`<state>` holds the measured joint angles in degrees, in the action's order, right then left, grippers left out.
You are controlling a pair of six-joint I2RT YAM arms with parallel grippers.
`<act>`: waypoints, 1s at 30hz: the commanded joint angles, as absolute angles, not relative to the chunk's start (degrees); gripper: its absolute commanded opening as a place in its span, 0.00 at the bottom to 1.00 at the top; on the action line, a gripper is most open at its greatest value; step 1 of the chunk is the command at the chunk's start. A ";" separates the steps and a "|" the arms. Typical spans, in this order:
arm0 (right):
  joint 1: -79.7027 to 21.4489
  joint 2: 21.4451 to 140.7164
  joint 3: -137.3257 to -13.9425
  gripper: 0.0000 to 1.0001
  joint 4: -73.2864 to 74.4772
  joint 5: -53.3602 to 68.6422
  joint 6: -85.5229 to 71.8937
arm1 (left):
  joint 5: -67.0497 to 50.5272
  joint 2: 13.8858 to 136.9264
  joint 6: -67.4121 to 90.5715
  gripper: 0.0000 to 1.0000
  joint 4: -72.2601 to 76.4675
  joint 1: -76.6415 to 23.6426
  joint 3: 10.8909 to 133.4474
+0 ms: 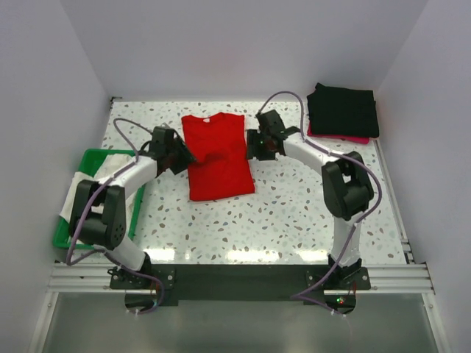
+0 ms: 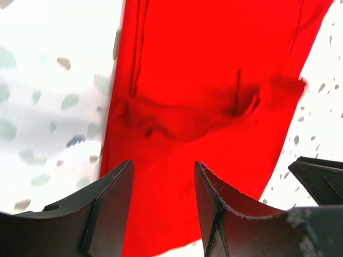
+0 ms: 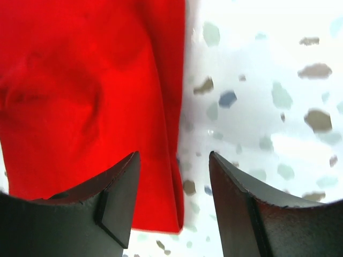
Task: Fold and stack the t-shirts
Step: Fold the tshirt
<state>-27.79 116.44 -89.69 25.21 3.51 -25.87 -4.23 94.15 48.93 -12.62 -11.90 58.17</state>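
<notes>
Currently red t-shirt (image 1: 218, 156) runs near-to-far. Its long edges sit just beside left gripper (image 1: 187, 156) and right gripper (image 1: 255, 143), both with jaws apart.

Bright, even light glares off the table (image 1: 243, 254), and both wrist views look overexposed and soft.

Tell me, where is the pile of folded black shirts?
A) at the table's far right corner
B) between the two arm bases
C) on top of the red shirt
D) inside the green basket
A: the black folded shirts lie at the far right corner of the table, apart from the red shirt and the green basket.
</notes>
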 commanded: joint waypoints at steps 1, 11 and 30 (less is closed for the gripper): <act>-27.86 108.29 -82.29 0.58 18.73 3.25 -26.98 | -4.75 86.34 49.31 0.54 -9.23 -11.86 51.87; -30.23 101.86 -68.91 0.58 12.57 5.54 -28.65 | -8.61 79.02 48.25 0.54 -5.19 -14.41 38.07; -33.84 101.52 -64.16 0.45 10.81 5.10 -31.38 | -7.82 79.72 49.30 0.38 -3.60 -16.96 36.12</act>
